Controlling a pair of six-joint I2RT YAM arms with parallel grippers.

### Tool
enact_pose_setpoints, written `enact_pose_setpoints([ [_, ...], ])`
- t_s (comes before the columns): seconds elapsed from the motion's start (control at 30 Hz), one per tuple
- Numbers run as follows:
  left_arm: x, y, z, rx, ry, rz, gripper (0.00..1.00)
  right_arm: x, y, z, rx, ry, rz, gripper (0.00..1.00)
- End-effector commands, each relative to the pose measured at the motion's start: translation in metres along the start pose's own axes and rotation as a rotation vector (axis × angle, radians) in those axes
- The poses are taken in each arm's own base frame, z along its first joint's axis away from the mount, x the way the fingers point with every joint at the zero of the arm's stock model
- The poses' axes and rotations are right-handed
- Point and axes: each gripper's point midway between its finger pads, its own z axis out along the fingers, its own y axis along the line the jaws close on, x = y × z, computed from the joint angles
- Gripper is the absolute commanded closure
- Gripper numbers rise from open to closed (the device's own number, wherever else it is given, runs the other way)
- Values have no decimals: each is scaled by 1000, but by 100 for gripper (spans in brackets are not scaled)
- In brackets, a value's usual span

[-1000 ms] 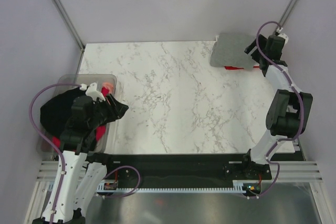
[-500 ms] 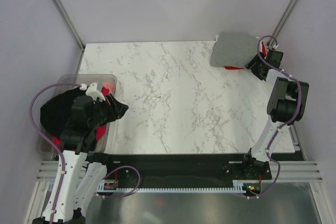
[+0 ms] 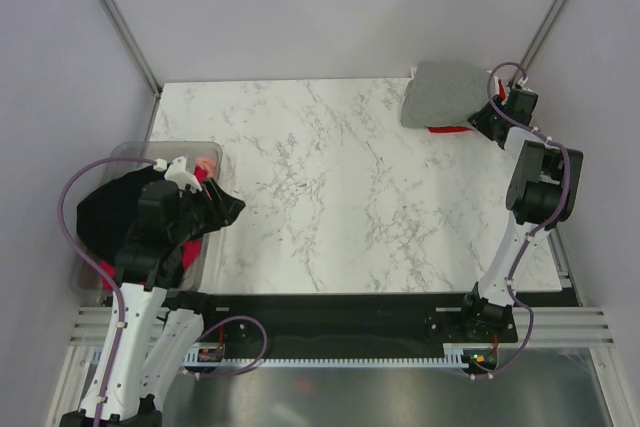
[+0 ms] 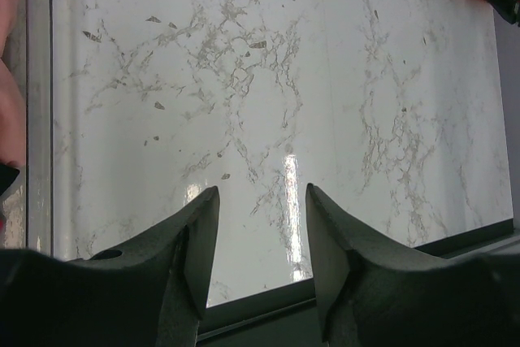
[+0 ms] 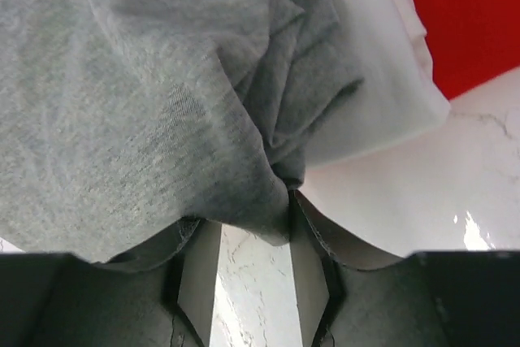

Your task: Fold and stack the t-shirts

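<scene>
A folded heather grey t-shirt [image 3: 440, 92] tops a stack at the far right corner of the table, with a white t-shirt [image 5: 382, 79] and a red t-shirt [image 3: 445, 130] under it. My right gripper [image 3: 487, 117] is at the stack's right edge. In the right wrist view a bunched fold of the grey t-shirt [image 5: 146, 79] sits at the tips of my right gripper [image 5: 248, 217], whose jaws are still apart with marble showing between them. A black t-shirt [image 3: 110, 212] and a pink one [image 3: 208, 162] lie in the tub. My left gripper [image 3: 225, 209] [image 4: 262, 193] hangs open and empty.
The clear plastic tub [image 3: 140, 150] stands at the table's left edge under my left arm. Grey walls with metal corner posts close in the table at the back and sides. The black base rail [image 3: 340, 312] runs along the near edge.
My right arm dropped from above the stack down to its right edge, and its jaws narrowed around the grey fold. The left arm has not moved.
</scene>
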Motion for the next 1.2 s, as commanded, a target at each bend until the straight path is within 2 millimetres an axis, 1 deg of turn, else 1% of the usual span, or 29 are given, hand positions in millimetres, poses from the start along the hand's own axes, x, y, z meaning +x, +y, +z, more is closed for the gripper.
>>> enact_pose_setpoints([
  [0.0,-8,1,2,-3,-30,32,46,-33,19,3,-72,-82,-14,58],
  [0.03,-8,1,2,-3,-30,32,46,-34,20,2,-74,-84,-15,66],
  [0.07,-8,1,2,-2,-31,32,46,-34,21,1,-78,-84,-19,69],
  [0.1,-8,1,2,-5,-32,31,46,-33,20,1,-73,-81,-18,75],
  [0.13,-8,1,2,-6,-31,31,46,-34,21,-3,-72,-83,-19,88],
  [0.17,-8,2,2,-8,-32,31,46,-35,20,-5,-66,-84,-16,94],
  [0.2,-8,2,2,-8,-34,31,46,-34,14,-8,-34,-87,-11,96],
  [0.23,-8,2,2,-7,-32,32,46,-40,16,-17,-28,-102,-6,98],
  [0.27,-8,2,2,-7,-32,31,46,-43,12,-22,-15,-113,2,99],
  [0.3,-8,2,2,-7,-32,31,46,-45,2,-26,22,-125,19,99],
  [0.33,-8,2,2,-8,-32,31,46,-52,3,-35,29,-142,22,100],
  [0.37,-8,1,2,-5,-32,31,46,-56,-1,-39,44,-152,27,100],
  [0.43,-8,1,2,-5,-32,31,46,-71,-5,-48,67,-181,36,100],
  [0.47,-8,1,2,-5,-32,31,46,-76,-7,-50,74,-187,36,100],
  [0.5,-8,2,2,-6,-31,31,46,-88,-6,-52,76,-207,33,100],
  [0.53,-8,1,2,-6,-31,31,46,-86,-8,-50,92,-194,25,100],
  [0.6,-8,1,2,-4,-30,31,46,-91,-11,-49,104,-192,27,100],
  [0.77,-8,2,2,-8,-29,30,46,-72,-25,-35,132,-141,35,100],
  [0.83,-8,1,2,-4,-30,31,46,-62,-36,-29,164,-122,44,94],
  [0.87,-8,1,2,-6,-31,31,46,-59,-39,-27,175,-116,47,88],
  [0.9,-8,1,2,-5,-32,32,46,-59,-45,-26,201,-117,62,59],
  [0.93,-8,2,2,-6,-30,30,46,-53,-51,-26,225,-94,75,47],
  [1.0,-8,2,2,-6,-31,32,46,-52,-65,-31,285,-103,107,35],
  [1.03,-8,2,2,-6,-33,31,46,-58,-64,-39,291,-121,113,33],
  [1.1,-8,1,1,-6,-34,31,46,-64,-69,-51,320,-145,131,30],
  [1.13,-9,1,1,-5,-36,32,46,-74,-65,-64,328,-173,145,30],
  [1.17,-9,1,0,-4,-38,34,46,-80,-63,-71,327,-186,152,30],
])
